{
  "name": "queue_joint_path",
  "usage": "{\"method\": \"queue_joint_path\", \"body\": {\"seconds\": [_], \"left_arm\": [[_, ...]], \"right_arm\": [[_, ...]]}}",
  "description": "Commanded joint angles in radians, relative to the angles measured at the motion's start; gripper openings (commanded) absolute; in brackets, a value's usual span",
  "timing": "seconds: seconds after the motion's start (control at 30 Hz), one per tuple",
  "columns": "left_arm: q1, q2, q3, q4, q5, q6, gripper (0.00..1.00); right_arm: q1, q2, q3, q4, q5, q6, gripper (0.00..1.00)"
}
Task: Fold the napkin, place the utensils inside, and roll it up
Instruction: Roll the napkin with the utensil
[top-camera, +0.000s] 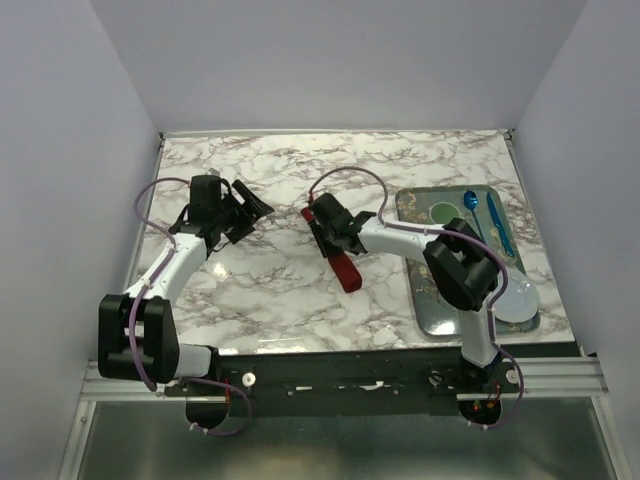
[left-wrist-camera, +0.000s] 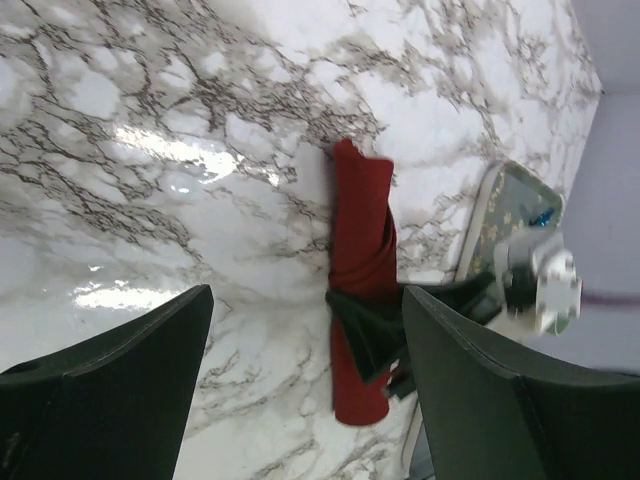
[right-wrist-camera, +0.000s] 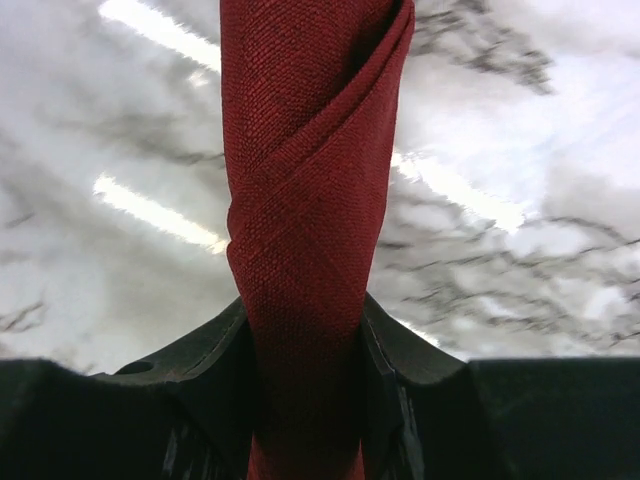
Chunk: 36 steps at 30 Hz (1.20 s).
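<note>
Quantities in view:
- One rolled napkin.
- One tray.
- Two blue pieces: one spoon and one longer utensil.
- One green disc.
- One white plate.
- Two arms: left arm and right arm.
- One table.

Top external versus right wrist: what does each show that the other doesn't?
Only top external: the left gripper, apart from the napkin, and the tray holding a blue utensil. Only right wrist: the cloth's weave, its diagonal overlapping wraps, and fingers pressed against both sides. Both: the rolled napkin lying on the marble table, clamped by the right gripper.
</note>
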Motion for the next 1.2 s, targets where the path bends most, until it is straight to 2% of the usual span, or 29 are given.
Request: {"method": "queue_joint_path", "body": {"seconds": [0.0, 0.23, 0.47, 0.67, 0.87, 1.0, 1.17], "left_arm": [[-0.003, -0.067, -0.064, 0.002, 0.125, 0.023, 0.86], [-0.007, -0.134, -0.133, 0.022, 0.17, 0.022, 0.86], [-0.041, -0.133, -0.145, 0.042, 0.188, 0.004, 0.86], [-0.065, -0.113, -0.137, 0.068, 0.208, -0.006, 0.86], [-0.073, -0.11, -0.133, 0.072, 0.208, -0.012, 0.86], [-0.082, -0.111, -0.13, 0.077, 0.208, -0.016, 0.86], [-0.085, -0.108, -0.125, 0.078, 0.205, -0.015, 0.86]], "right_arm": [[-0.108, 0.058, 0.076, -0.081, -0.068, -0.009, 0.46], [-0.257, 0.17, 0.276, -0.186, -0.136, -0.057, 0.45], [-0.332, 0.299, 0.504, -0.321, -0.171, -0.09, 0.46], [-0.365, 0.375, 0.644, -0.374, -0.226, -0.106, 0.52], [-0.383, 0.411, 0.704, -0.401, -0.229, -0.116, 0.61], [-0.383, 0.408, 0.716, -0.402, -0.231, -0.121, 0.72], [-0.383, 0.406, 0.724, -0.41, -0.258, -0.126, 0.81]]}}
